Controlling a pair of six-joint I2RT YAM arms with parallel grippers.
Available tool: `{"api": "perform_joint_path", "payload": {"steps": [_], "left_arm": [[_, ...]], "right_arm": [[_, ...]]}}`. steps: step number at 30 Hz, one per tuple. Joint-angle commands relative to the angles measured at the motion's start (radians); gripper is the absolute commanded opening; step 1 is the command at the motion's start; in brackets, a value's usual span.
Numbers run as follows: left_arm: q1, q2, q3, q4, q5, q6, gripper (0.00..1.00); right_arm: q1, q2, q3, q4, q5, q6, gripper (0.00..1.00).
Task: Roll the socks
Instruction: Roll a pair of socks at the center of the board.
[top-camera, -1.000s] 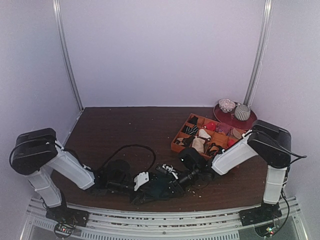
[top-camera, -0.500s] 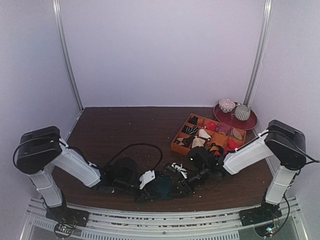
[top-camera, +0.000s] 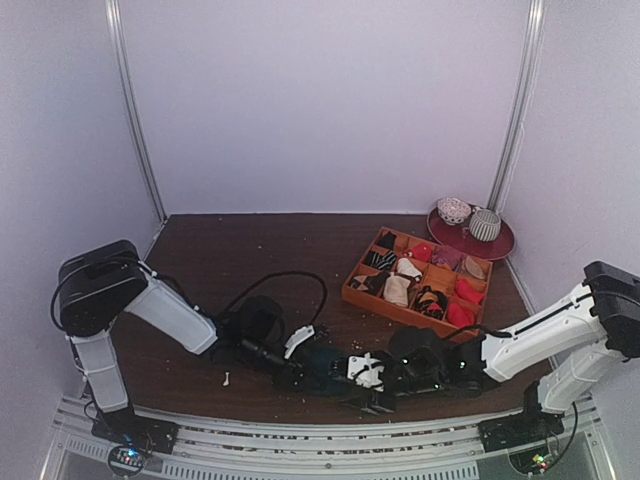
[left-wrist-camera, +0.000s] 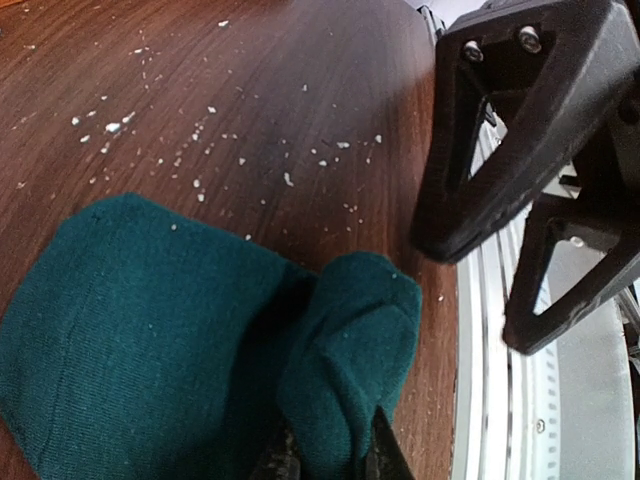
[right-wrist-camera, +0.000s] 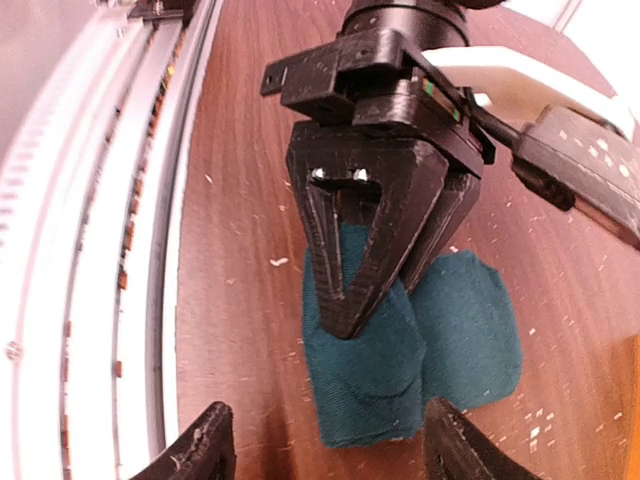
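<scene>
Step judged: tightening the roll. The left gripper, clenched on the doubled end of the socks, should hold its pinch and turn toward the flat remainder while the right gripper, released and empty, pins that part. Socks lie centre at the near edge of the table, fold inside the left jaws, right gripper just beside

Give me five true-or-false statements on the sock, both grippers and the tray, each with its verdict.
1. The left gripper pinches a fold of the teal sock. True.
2. The right gripper is shut on the sock. False: its fingers stand wide apart.
3. The orange tray holds rolled socks in compartments. True.
4. The teal sock lies in that tray. False: it lies on the table, near the front edge.
5. White specks dot the table beside the sock. True.
</scene>
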Motion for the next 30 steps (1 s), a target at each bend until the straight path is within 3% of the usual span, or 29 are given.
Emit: {"api": "perform_joint_path", "payload": {"steps": [1,8,13,17,18,20,23,27,30], "left_arm": [[0.006,0.076,-0.05,-0.304,-0.051,-0.018,0.0],[0.015,0.08,-0.051,-0.299,-0.035,-0.019,0.0],[0.018,0.086,-0.047,-0.297,-0.012,-0.016,0.02],[0.02,0.045,-0.054,-0.282,-0.062,-0.002,0.19],[0.02,0.011,-0.064,-0.273,-0.097,0.005,0.27],[0.02,-0.089,-0.087,-0.249,-0.186,0.029,0.54],[0.02,-0.265,-0.138,-0.179,-0.304,0.081,0.68],[0.016,-0.511,-0.276,0.05,-0.379,0.165,0.72],[-0.003,-0.602,-0.363,0.199,-0.392,0.225,0.73]], "right_arm": [[0.012,0.067,0.065,-0.045,0.117,-0.169,0.65],[0.025,0.178,0.104,-0.056,0.106,-0.136,0.58],[0.025,0.222,0.121,-0.055,0.121,-0.083,0.37],[0.017,0.249,0.141,-0.087,0.089,-0.001,0.29],[0.013,0.252,0.142,-0.097,0.059,0.024,0.28],[-0.001,0.247,0.132,-0.105,-0.006,0.074,0.28],[-0.033,0.241,0.113,-0.112,-0.144,0.155,0.28],[-0.101,0.27,0.091,-0.091,-0.329,0.287,0.28],[-0.166,0.336,0.101,-0.096,-0.458,0.388,0.27]]}}
